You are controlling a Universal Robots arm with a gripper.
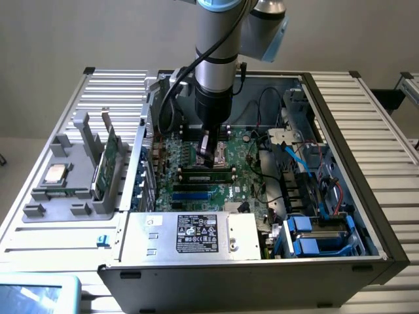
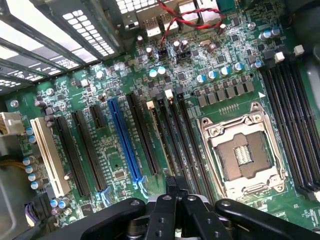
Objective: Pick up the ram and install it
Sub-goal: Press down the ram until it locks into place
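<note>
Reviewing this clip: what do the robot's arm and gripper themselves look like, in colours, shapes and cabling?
The arm is a silver-grey cylindrical tube with a light blue joint cap at its top and a rounded grey joint housing beside it. Below it sits a black cylindrical wrist section. A black cable loops down alongside it. The gripper is black, with glossy linkage bars, round pivot bolts and slim fingers; in the exterior view its lower part looks metallic.

The motherboard (image 2: 120,165) is green, with one bright blue slot (image 2: 123,140), a cream slot (image 2: 47,155) and black memory slots (image 2: 295,130). The gripper (image 2: 175,192) is black. Red-and-black twisted wires (image 2: 192,17) cross its far edge; the gray holder (image 1: 72,176) carries what seems a green board (image 1: 108,160).
</note>
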